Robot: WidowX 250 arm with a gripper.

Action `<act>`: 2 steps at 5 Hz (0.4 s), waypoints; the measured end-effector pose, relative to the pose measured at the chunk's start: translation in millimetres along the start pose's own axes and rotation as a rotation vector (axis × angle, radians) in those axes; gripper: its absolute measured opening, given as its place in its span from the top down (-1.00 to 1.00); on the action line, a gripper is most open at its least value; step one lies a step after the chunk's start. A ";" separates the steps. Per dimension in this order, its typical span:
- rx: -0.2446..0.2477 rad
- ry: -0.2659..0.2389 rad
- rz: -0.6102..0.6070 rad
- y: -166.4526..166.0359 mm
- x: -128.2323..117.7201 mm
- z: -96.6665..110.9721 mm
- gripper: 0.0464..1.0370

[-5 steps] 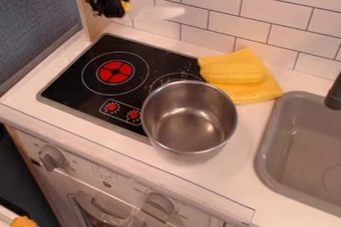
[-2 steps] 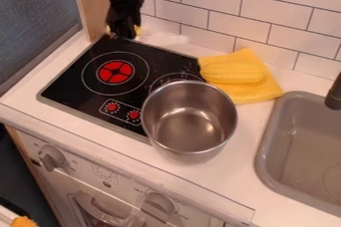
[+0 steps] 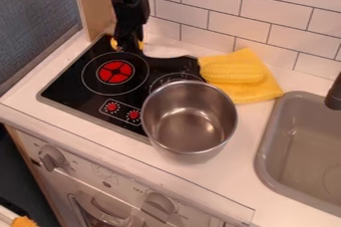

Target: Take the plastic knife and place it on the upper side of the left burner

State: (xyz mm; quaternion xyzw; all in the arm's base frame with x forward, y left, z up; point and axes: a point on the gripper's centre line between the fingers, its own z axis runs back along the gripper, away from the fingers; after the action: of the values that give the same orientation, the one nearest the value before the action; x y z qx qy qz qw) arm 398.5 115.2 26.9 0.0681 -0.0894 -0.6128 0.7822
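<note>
By the left burner [image 3: 115, 71], end effector [image 3: 128, 46] with knife [image 3: 162, 51]

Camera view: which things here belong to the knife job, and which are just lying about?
Part of the job:
- knife, at the stovetop's back edge
- pincer, holding the knife
- left burner, where it should go

Just there:
- pot, partly over the stovetop's right side
- corn, on the cloth
- sink
- tap
</note>
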 end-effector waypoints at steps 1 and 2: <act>-0.019 0.004 0.015 2.4 -1.0 -9.9 0.34; -0.026 0.010 0.032 4.4 -2.1 -10.4 0.24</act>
State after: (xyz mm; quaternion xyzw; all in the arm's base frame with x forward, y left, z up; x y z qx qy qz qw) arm 404.6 118.3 17.5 0.0595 -0.0787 -0.6011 0.7930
